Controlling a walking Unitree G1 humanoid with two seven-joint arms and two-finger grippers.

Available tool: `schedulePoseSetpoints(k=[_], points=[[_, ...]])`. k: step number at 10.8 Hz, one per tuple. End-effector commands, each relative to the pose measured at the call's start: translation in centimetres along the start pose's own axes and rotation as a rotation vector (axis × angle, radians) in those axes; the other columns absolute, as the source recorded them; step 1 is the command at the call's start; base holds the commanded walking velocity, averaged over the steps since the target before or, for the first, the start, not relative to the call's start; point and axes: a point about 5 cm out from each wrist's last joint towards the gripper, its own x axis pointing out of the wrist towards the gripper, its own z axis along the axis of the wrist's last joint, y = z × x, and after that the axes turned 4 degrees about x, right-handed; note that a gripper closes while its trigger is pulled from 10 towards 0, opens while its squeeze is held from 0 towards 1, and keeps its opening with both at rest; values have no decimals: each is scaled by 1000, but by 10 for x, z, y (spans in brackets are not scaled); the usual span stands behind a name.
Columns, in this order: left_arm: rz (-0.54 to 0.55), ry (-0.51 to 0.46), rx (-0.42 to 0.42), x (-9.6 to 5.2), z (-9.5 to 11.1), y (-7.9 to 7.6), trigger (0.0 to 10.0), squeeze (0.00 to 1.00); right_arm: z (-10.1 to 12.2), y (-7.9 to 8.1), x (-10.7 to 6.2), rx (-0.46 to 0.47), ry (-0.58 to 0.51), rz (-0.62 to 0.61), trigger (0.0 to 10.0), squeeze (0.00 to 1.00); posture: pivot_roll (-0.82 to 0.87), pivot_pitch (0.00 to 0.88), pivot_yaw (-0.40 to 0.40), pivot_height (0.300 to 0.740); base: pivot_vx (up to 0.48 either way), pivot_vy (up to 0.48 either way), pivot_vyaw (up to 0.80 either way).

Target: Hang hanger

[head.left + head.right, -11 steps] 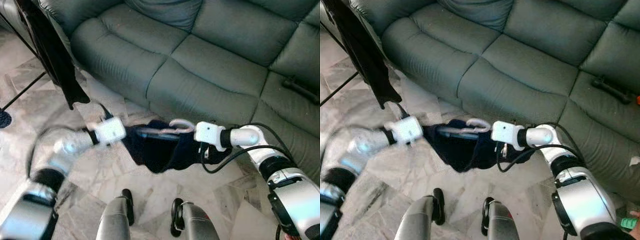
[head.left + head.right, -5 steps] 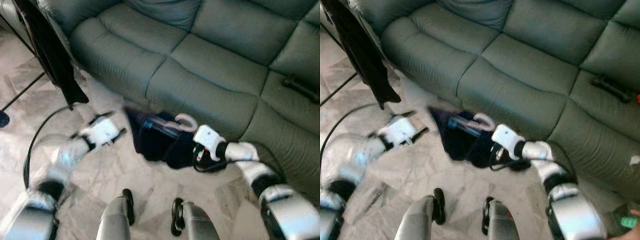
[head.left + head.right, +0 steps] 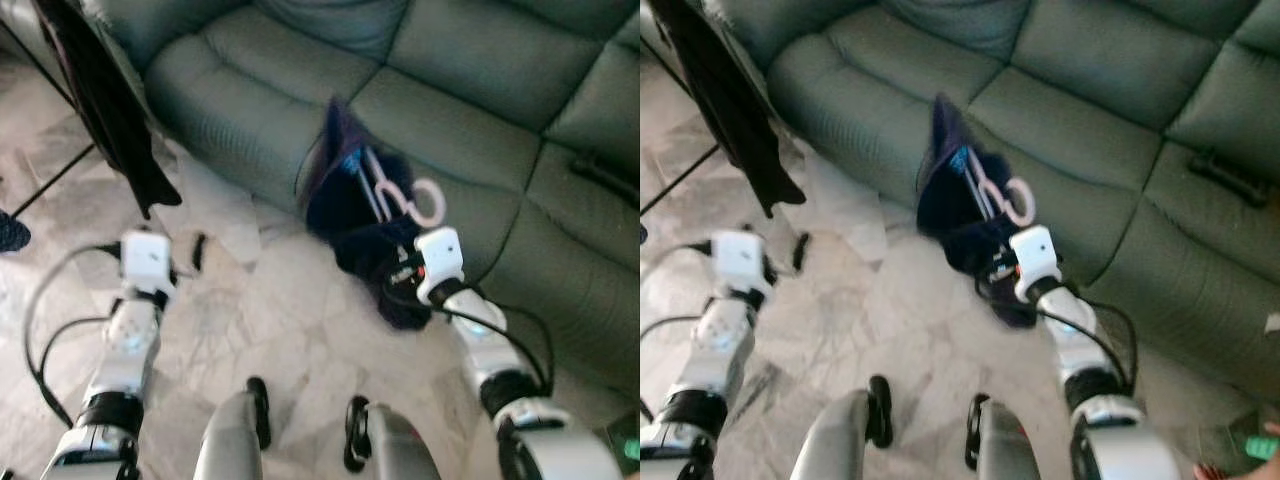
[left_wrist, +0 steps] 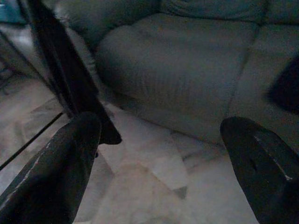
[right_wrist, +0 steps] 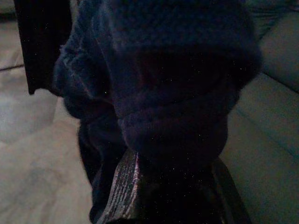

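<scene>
A pink hanger [image 3: 425, 200] carries a dark navy garment [image 3: 345, 185], held up in front of the sofa's seat edge. My right gripper [image 3: 408, 264] is shut on the hanger's lower end, its fingers [image 5: 125, 184] buried in the bunched cloth. The hanger's hook curls up to the right of the garment. My left gripper [image 3: 150, 245] stands apart over the floor at the left, open, with nothing between its fingers [image 4: 70, 154]. It looks toward a black garment [image 3: 105, 110] hanging from a rack at the upper left.
A grey-green sofa [image 3: 470, 90] spans the back. A black object [image 3: 600, 175] lies on its right seat. The rack's thin black leg [image 3: 45, 185] runs across the marble floor [image 3: 290, 330] at the left. My two legs [image 3: 235, 445] show at the bottom.
My left gripper let go of the garment, opened and swung back to the left. The right gripper swung the hanger and garment round toward the sofa, tipping it nearly upright.
</scene>
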Motion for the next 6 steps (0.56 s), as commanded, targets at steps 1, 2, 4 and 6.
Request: schedulePoseSetpoints(k=[1, 2, 4, 6], points=[[34, 47, -23, -3, -7, 0, 10000, 1000, 1, 6, -2, 7, -24, 3, 0, 0, 7, 203, -24, 740, 0, 0, 0], [94, 78, -35, -5, -10, -4, 10000, 1000, -4, 24, -6, 47, -38, -15, 0, 0, 22, 188, -37, 740, 0, 0, 0], [152, 86, -47, -27, -19, -5, 10000, 1000, -12, 28, -30, 154, -49, -120, 0, 0, 5, 172, -39, 740, 0, 0, 0], [212, 116, -44, -49, -26, 0, 10000, 906, -19, 24, -77, 146, -27, -209, 0, 0, -3, 178, -32, 740, 0, 0, 0]])
